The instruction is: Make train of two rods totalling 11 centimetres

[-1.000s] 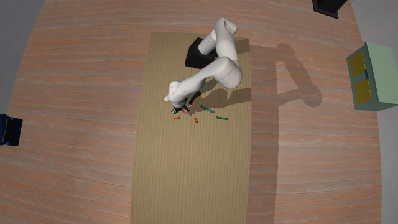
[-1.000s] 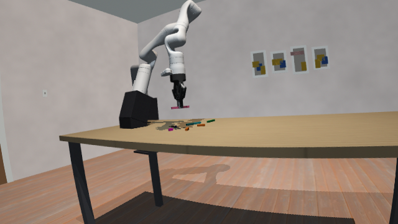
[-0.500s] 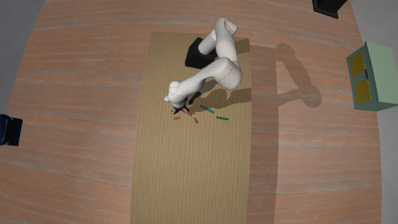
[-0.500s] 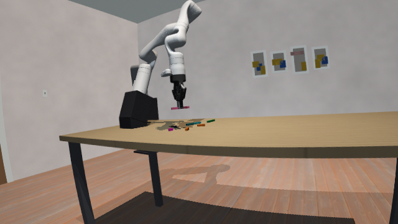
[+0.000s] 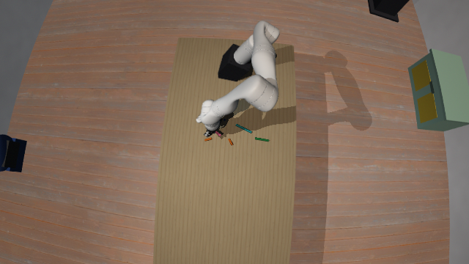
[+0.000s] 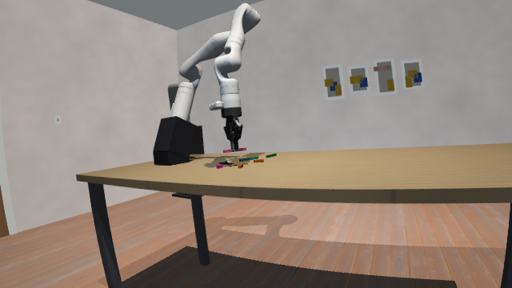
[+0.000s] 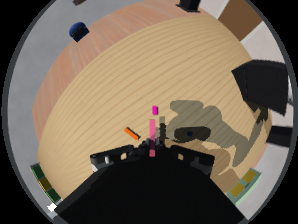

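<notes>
A white robot arm [image 6: 228, 60] reaches down from a black pedestal [image 6: 176, 140] over a long wooden tabletop [image 6: 360, 172]. Its black tool [image 6: 234, 147] points straight down and is clamped on a pink rod [image 6: 234, 150], gripping it near the middle. The rod hangs level, lifted clear above the tabletop, near the pedestal end. In the wrist view the pink rod [image 7: 153, 129] runs straight away from the camera between the fingers. Several more rods lie flat on the tabletop below and beside it, all apart from one another: a turquoise rod [image 5: 243, 128] nearest the arm's shadow, a green rod [image 5: 261, 139] further out, and two short orange rods, one [image 5: 208, 139] just beside the tool and another [image 5: 230, 141] between it and the green rod. A small magenta rod [image 6: 219, 166] lies nearest the exterior camera. Four framed pictures [image 6: 372, 78] hang on the far wall.
</notes>
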Controlling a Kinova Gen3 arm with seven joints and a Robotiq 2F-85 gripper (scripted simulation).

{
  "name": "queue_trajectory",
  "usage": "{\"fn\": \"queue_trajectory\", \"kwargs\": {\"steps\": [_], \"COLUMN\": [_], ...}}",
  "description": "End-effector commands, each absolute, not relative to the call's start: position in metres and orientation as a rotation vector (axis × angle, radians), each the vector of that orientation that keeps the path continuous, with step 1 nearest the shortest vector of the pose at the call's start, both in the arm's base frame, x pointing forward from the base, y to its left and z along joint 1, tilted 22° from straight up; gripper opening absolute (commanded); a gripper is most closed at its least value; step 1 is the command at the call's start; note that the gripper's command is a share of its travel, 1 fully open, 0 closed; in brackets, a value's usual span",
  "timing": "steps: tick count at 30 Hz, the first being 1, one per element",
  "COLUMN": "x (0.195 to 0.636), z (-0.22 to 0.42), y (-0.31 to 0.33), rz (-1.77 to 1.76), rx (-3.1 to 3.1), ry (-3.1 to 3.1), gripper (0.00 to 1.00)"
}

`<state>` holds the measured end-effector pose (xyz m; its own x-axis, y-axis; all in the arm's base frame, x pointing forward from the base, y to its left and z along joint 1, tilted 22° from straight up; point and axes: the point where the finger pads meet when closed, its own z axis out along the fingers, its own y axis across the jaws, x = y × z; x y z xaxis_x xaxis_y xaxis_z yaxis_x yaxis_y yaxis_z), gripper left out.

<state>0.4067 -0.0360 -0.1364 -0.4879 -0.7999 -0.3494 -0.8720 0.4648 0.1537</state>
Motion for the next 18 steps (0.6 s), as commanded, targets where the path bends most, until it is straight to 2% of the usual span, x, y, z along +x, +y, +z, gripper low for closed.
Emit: {"fn": "queue_trajectory", "kwargs": {"steps": [1,18], "x": [0.405,0.405], "z": [-0.154,-0.177], "y": [-0.035,-0.026], "rz": [0.457,0.458], "rx": [-1.446,-1.446], "ry": [2.493,2.492], "gripper": [0.05,0.05]}}
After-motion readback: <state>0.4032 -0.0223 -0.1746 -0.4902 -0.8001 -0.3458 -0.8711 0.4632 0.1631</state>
